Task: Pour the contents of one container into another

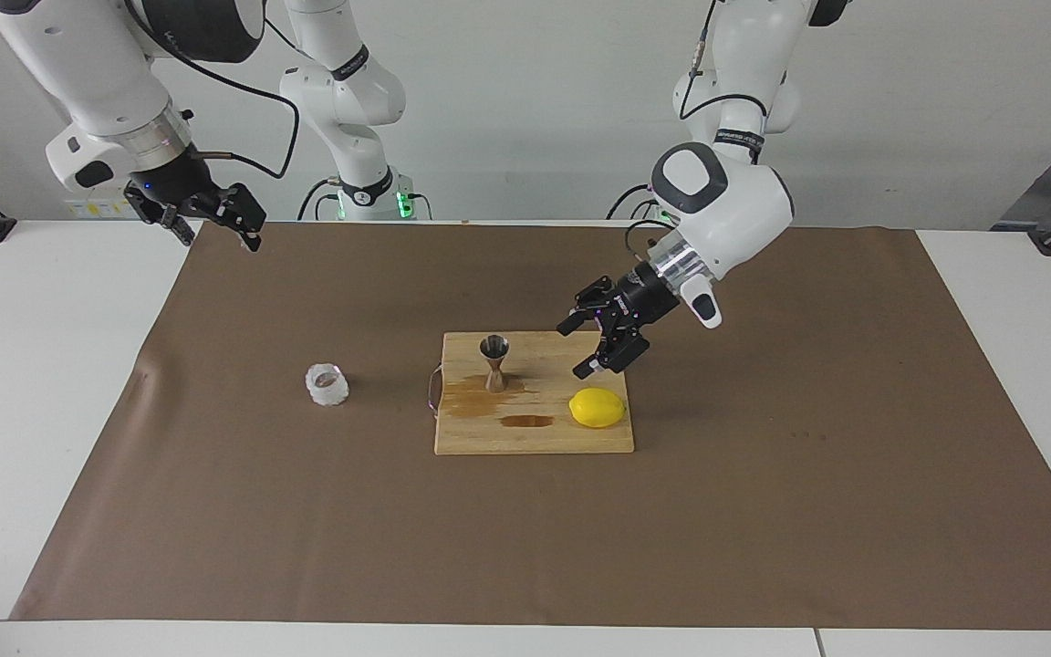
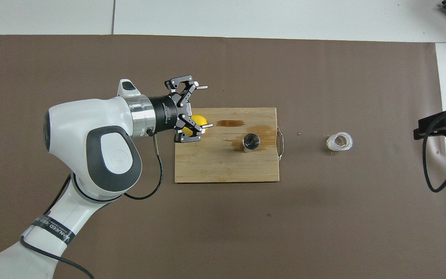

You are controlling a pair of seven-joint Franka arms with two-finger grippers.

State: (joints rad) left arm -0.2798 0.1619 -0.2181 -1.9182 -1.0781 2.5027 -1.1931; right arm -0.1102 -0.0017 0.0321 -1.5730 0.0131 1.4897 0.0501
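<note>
The left arm bends down over the wooden cutting board [image 1: 535,438], its left end effector [image 1: 585,345] hanging in the air above the board's corner by the smooth yellow lemon [image 1: 597,408], fingers spread and holding nothing. The right end effector [image 1: 215,219] waits raised over the table's [image 1: 33,365] edge at its own end, fingers spread too. The shiny steel jigger [image 1: 494,362], hourglass-shaped, stands upright on the board beside wet stains. The squat, bumpy clear glass cup [image 1: 327,384] sits on the brown paper toward the right arm's end, well apart from the board.
</note>
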